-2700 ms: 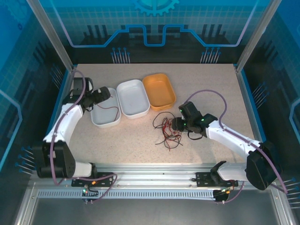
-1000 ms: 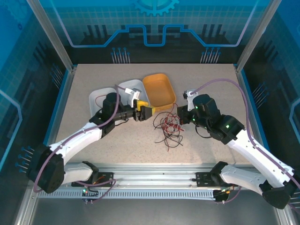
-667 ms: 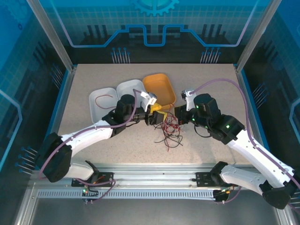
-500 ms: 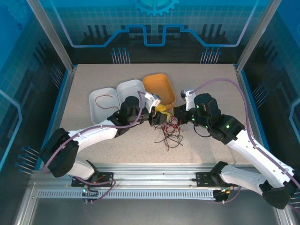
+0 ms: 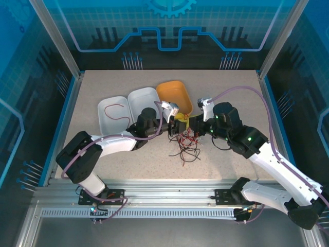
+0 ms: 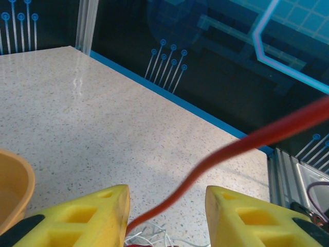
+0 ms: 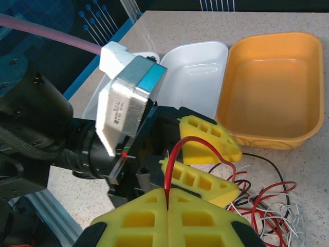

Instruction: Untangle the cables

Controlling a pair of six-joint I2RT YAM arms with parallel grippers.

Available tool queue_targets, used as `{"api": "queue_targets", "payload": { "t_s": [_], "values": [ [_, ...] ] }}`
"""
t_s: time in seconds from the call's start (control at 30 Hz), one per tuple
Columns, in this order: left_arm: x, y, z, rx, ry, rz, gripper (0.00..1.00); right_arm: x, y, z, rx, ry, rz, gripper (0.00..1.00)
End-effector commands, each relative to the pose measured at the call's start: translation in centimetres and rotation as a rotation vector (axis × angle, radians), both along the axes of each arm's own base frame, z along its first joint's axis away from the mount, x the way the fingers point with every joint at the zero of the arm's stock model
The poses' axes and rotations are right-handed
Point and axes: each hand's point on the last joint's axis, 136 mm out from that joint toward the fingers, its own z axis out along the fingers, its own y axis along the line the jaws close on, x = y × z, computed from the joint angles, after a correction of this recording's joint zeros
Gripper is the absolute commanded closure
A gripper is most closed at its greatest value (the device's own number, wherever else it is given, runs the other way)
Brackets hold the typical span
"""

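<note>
Top view: the cables (image 5: 187, 146) are lying at tabletop (image 5: 231, 92) centre, just nearward of the left claw (image 5: 179, 127) and right claw (image 5: 194, 126).

Left wrist: the left claw (image 6: 167, 206) is standing released, with a red cable (image 6: 231, 149) slanting up-right between its jaws.

Right wrist: the right claw (image 7: 168, 198) is clenching that cable.

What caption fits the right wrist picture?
The right claw pinches a red cable while the open left claw surrounds it.

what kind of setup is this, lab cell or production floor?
Probably a lab test cell, not a production floor: left arm and right arm bolted to an aluminium rail, a speckled table walled by blue printed panels, loose cables beside small trays.
</note>
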Motion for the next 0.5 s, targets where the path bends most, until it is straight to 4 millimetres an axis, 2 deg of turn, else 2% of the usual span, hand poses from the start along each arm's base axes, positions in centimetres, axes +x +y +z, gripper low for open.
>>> {"api": "queue_targets", "payload": {
  "t_s": [0.0, 0.03, 0.1, 0.3, 0.47],
  "values": [
    [1.1, 0.0, 1.1, -0.06, -0.035, 0.057, 0.55, -0.5, 0.5, 0.3, 0.026, -0.003, 0.024, 1.0],
    [1.3, 0.0, 1.0, -0.062, -0.032, 0.063, 0.58, -0.5, 0.5, 0.4, 0.026, -0.005, 0.023, 1.0],
    [1.6, 0.1, 0.9, -0.068, -0.021, 0.083, 0.7, -0.5, 0.3, 0.2, 0.02, -0.003, 0.013, 1.0],
    [1.7, 0.6, 1.3, -0.075, -0.035, 0.107, 0.74, -0.4, -0.2, -0.4, 0.0, 0.005, -0.01, 1.0],
    [1.8, 0.7, 1.5, -0.07, -0.029, 0.118, 0.95, -0.2, -0.4, -0.7, -0.012, 0.009, -0.022, 1.0]
  ]
}}
